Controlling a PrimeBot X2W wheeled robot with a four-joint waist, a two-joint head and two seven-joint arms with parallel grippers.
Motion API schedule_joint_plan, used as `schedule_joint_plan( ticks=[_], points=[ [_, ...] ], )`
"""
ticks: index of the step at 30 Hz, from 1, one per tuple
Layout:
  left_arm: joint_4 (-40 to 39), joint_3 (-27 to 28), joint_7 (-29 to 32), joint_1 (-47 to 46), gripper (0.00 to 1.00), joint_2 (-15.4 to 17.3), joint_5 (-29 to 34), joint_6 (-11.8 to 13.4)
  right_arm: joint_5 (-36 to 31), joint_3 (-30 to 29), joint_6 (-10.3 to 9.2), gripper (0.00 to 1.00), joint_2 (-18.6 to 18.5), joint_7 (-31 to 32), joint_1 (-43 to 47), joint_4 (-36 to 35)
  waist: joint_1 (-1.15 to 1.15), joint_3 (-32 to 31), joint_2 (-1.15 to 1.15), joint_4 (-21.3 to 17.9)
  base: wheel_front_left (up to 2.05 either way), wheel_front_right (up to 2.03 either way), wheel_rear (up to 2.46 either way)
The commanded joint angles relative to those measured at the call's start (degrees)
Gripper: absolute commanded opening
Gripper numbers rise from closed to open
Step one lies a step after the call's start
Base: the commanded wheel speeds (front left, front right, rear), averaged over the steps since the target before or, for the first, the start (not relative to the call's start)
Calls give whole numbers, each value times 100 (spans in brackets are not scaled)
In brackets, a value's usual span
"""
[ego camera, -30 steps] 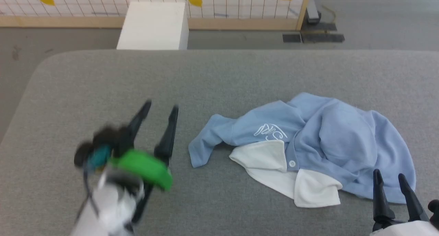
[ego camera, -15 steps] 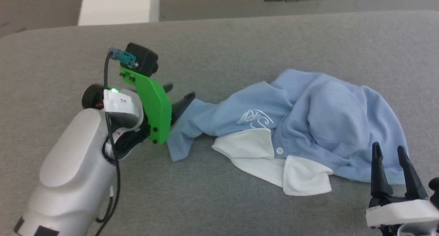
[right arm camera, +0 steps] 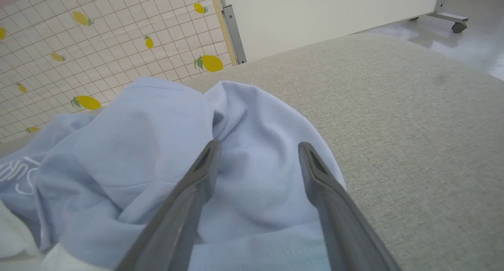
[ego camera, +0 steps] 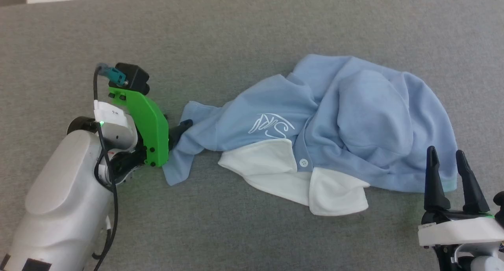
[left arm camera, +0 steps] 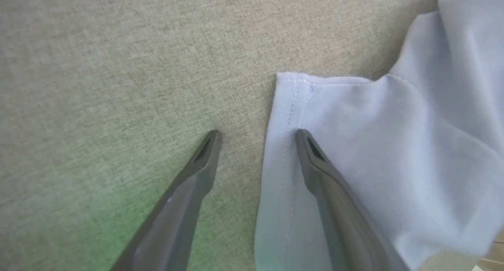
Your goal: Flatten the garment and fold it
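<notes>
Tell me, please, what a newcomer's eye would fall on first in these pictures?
The crumpled blue shirt lies right of centre on the grey pad, white collar towards the robot. The left gripper, behind a bright green bracket, stands open astride the sleeve hem, one finger over cloth, one over bare pad. The right gripper is open at the shirt's near right edge.

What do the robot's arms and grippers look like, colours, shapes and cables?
The left gripper and right gripper each have two long, dark, tapering fingers. The left forearm is a rounded silver-white shell with a black cable running along it. Its wrist carries a bright green plate, a black camera block with a teal plug, and a small green light. The right wrist is white.
</notes>
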Motion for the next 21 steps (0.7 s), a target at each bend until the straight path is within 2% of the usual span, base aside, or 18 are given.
schedule_joint_plan(
  ticks=[1, 5, 6, 7, 14, 21],
  points=[
    [164, -138, 68, 223, 100, -172, -39, 19, 16, -12, -9, 100, 4, -49, -96, -11, 0, 148, 0, -88, 0, 0, 0],
    [377, -296, -151, 282, 100, -424, 0, -33, -44, -75, -9, 100, 4, -37, -114, -9, 0, 156, 0, -16, 0, 0, 0],
    [458, -366, -191, 284, 54, -471, 30, -61, -66, -82, -9, 100, 4, -23, -119, -14, 0, 139, 0, 7, 0, 0, 0],
    [525, -425, -272, 271, 0, -514, 60, -97, -87, -88, -9, 100, 4, -2, -123, -25, 0, 118, 0, 31, 0, 0, 0],
    [854, -745, -725, 156, 0, -670, 97, -242, -237, -200, -9, 100, 4, 150, -71, -159, 0, -116, 0, 232, 0, 0, 0],
    [598, -778, -1700, 139, 0, -507, 65, -273, -291, -196, -9, 100, 4, 311, 97, -254, 0, -610, 0, 466, 0, 0, 0]
  ],
)
